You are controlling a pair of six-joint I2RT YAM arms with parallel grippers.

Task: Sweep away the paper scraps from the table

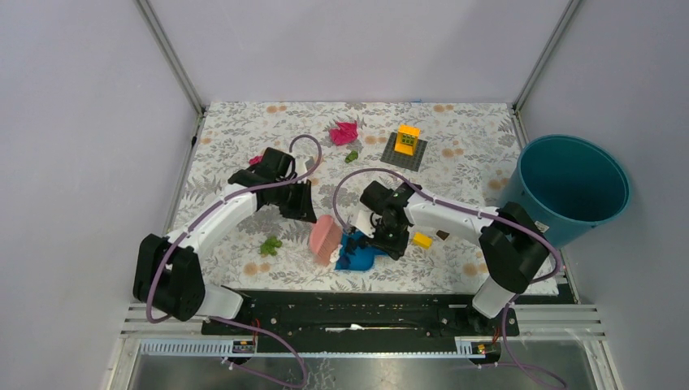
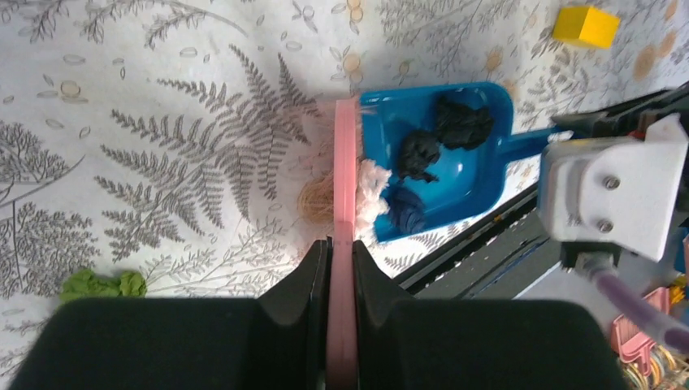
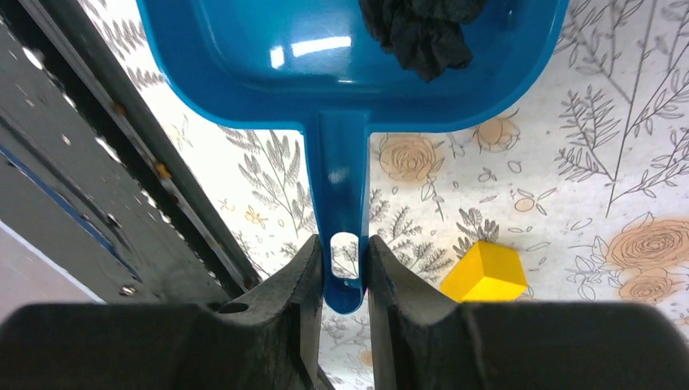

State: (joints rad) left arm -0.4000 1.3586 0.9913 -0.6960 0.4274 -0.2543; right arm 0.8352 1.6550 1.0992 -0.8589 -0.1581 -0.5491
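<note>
My left gripper is shut on a pink hand brush that stands on the table against the mouth of a blue dustpan. My right gripper is shut on the dustpan's handle. Two black wads and a dark blue wad lie in the pan; one black wad shows in the right wrist view. A white wad sits at the pan's lip beside the brush. A green wad lies left of the brush. A magenta wad and a green wad lie farther back.
A yellow block on a grey plate stands at the back. A yellow block and a brown block lie right of my right gripper. A teal bucket stands off the table's right edge. A small magenta scrap shows behind my left arm.
</note>
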